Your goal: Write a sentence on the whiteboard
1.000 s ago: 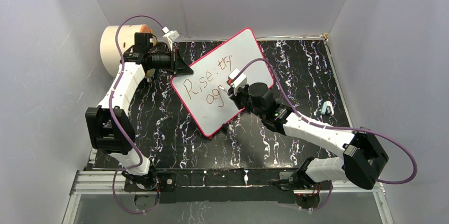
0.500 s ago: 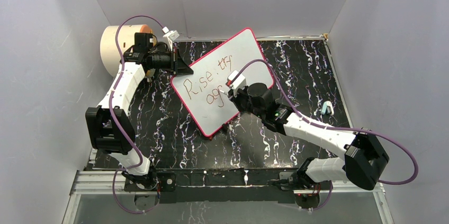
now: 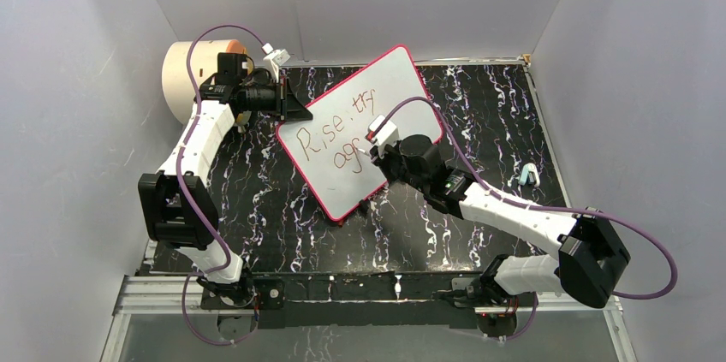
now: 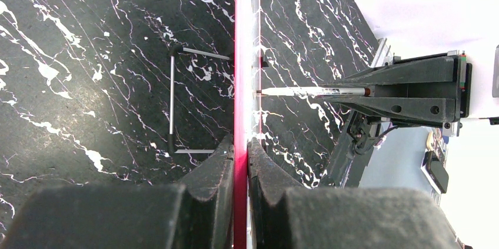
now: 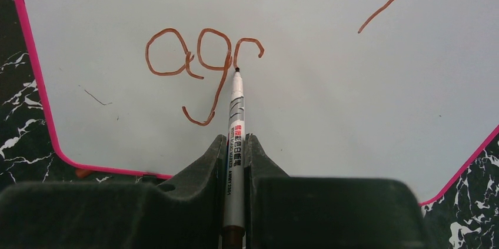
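The whiteboard [image 3: 395, 88] stands tilted on the black marble table. My left gripper [image 3: 297, 107] is shut on the board's pink rim [image 4: 240, 55], one finger on each face, at its left edge. The sentence [image 3: 336, 135] reads "Rise, try" with "ag" and a partial curved stroke [image 5: 200, 60] below. My right gripper [image 5: 234, 138] is shut on a silver marker [image 5: 236, 125] whose tip touches the board [image 5: 353, 84] at the end of that stroke. The left wrist view shows the marker [image 4: 312, 91] meeting the board edge-on.
A cream cylinder with an orange face [image 3: 190, 75] stands at the back left behind my left arm. A small pale blue cap [image 3: 528, 175] lies on the table at the right. A thin wire stand [image 4: 172, 102] props the board from behind. Grey walls close three sides.
My right gripper has shifted very slightly with the marker on the board. The left arm and the whiteboard have not moved.
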`<action>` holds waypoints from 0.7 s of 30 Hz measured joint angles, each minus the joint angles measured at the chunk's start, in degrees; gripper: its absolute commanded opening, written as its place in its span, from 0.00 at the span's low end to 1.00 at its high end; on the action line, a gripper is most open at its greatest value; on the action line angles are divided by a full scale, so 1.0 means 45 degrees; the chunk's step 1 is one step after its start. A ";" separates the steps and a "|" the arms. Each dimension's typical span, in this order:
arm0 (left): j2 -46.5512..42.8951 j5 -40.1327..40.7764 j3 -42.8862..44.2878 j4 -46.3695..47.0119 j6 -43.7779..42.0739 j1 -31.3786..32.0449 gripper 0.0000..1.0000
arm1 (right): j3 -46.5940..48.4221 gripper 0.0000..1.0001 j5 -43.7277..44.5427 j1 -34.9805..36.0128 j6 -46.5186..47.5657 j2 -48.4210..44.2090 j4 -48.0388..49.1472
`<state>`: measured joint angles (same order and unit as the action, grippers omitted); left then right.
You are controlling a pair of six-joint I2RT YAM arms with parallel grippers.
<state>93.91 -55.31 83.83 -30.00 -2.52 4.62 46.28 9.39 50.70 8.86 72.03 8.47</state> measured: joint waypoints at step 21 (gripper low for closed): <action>0.0000 -0.0049 0.0000 -0.0005 0.0000 0.0000 0.00 | -0.0015 0.00 0.0884 -0.0005 0.0029 -0.0010 0.0369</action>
<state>93.91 -55.53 83.83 -30.02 -2.52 4.62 46.22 13.37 50.68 8.99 71.99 10.13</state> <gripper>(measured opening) 0.079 0.192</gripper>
